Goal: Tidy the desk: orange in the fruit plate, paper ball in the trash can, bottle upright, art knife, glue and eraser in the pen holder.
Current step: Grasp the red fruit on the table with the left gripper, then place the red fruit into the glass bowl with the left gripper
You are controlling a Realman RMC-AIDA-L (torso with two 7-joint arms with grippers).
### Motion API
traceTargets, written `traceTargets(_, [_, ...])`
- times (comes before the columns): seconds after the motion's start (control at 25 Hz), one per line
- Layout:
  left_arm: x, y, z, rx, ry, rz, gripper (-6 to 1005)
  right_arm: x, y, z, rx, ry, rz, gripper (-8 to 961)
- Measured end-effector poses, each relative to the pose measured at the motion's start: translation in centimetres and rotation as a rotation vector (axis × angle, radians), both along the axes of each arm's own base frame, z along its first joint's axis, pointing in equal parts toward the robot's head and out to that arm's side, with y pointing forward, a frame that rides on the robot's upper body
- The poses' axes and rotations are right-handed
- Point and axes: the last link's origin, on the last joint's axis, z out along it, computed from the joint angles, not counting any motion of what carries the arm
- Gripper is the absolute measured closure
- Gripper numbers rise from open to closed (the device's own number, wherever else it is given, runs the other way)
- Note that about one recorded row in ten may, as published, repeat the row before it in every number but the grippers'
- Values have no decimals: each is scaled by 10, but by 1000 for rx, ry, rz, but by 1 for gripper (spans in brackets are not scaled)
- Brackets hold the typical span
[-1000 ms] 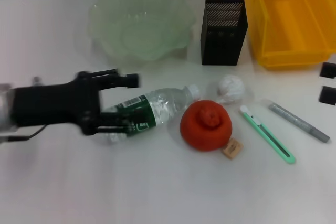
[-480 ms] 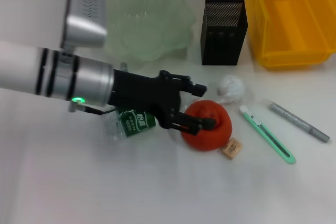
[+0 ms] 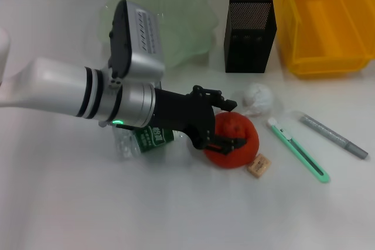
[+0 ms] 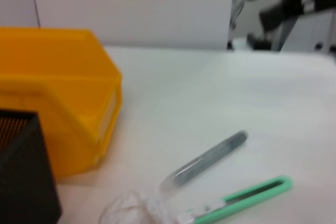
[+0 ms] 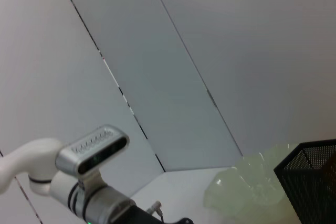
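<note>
My left gripper (image 3: 236,124) is open, its black fingers (image 3: 225,103) spread on either side of the reddish-orange orange (image 3: 248,136) on the white desk (image 3: 176,209). The clear bottle (image 3: 150,137) lies on its side under the left arm, only its green label end showing. The white paper ball (image 3: 258,98) lies just beyond the orange. The tan eraser (image 3: 258,165) lies at the orange's near right. The mint-green art knife (image 3: 299,149) and the grey glue (image 3: 334,136) lie to the right. The left wrist view shows the glue (image 4: 205,158), knife (image 4: 236,201) and paper ball (image 4: 131,211). My right gripper is out of view.
The pale green fruit plate (image 3: 181,10) stands at the back behind the left arm. The black mesh pen holder (image 3: 249,27) stands right of it, and the yellow trash can (image 3: 322,21) at the back right. The trash can (image 4: 58,93) and pen holder (image 4: 21,177) also show in the left wrist view.
My left arm has swung in from the left, over the lying bottle, and its open gripper has moved onto the orange. The bottle, orange and the other things have stayed in place.
</note>
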Motion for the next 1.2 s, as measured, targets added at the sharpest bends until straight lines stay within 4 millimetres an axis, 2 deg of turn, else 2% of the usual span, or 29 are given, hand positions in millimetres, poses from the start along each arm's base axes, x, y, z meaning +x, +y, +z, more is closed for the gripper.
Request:
traceTargets(0.08, [-2, -1, -4, 22, 15, -24, 193, 0, 1, -1, 3, 9, -4, 118])
traceTargets(0.32, [-2, -12, -10, 71, -6, -127, 281, 0, 3, -2, 2, 19, -5, 118])
traceTargets(0.52, [0, -13, -10, 97, -39, -155, 514, -1, 2, -3, 1, 23, -5, 118])
traceTargets(0.64, [-1, -13, -10, 101, -34, -154, 690, -1, 2, -4, 1, 24, -5, 118])
traceTargets(1.08, [-3, -15, -16, 101, -4, -154, 977, -1, 1, -4, 0, 26, -7, 119])
traceTargets(1.2, [1, -17, -15, 102, -34, -150, 990, -1, 1, -5, 1, 28, -7, 119])
